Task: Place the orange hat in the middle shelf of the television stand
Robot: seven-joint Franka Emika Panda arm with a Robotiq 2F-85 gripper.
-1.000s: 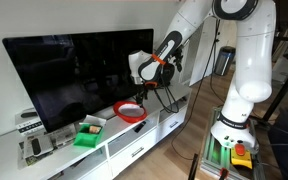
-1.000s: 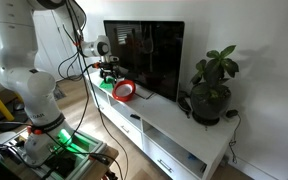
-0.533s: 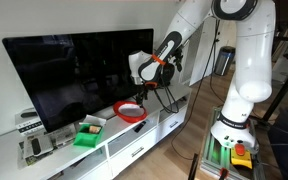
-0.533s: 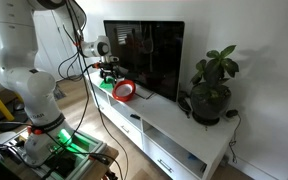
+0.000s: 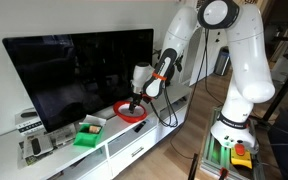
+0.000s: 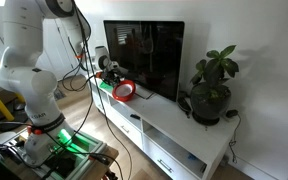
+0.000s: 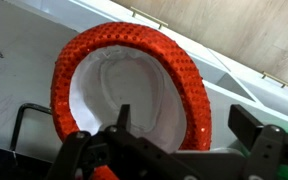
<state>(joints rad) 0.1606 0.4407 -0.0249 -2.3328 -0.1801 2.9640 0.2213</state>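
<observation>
— What takes up most of the scene?
— The white arm (image 5: pixel 234 60). It rises from its base on a metal frame and bends down toward the counter (image 5: pixel 9 150). Next in size is the dark TV (image 5: pixel 74 75), which stands on that long white counter in both exterior views.
— And at the other end?
— A potted plant (image 6: pixel 212 85) stands on the counter just beside the TV's far edge, well apart from the arm.
— Where is the hat?
— The hat (image 5: pixel 130 112) lies on top of the counter, in front of the TV's corner nearest the arm. Its opening faces up, with an orange rim and a white inside. It is not in any shelf of the stand. A green box (image 5: pixel 88 134) sits near it on the counter, further along in front of the screen.
— How do the jaws stand?
— They are low over the hat and spread apart. In the wrist view one finger (image 7: pixel 122 112) hangs over the white inside and the other is outside the orange rim, so a stretch of rim lies between them. They are not pinching it. Whether either one touches the fabric cannot be told.
</observation>
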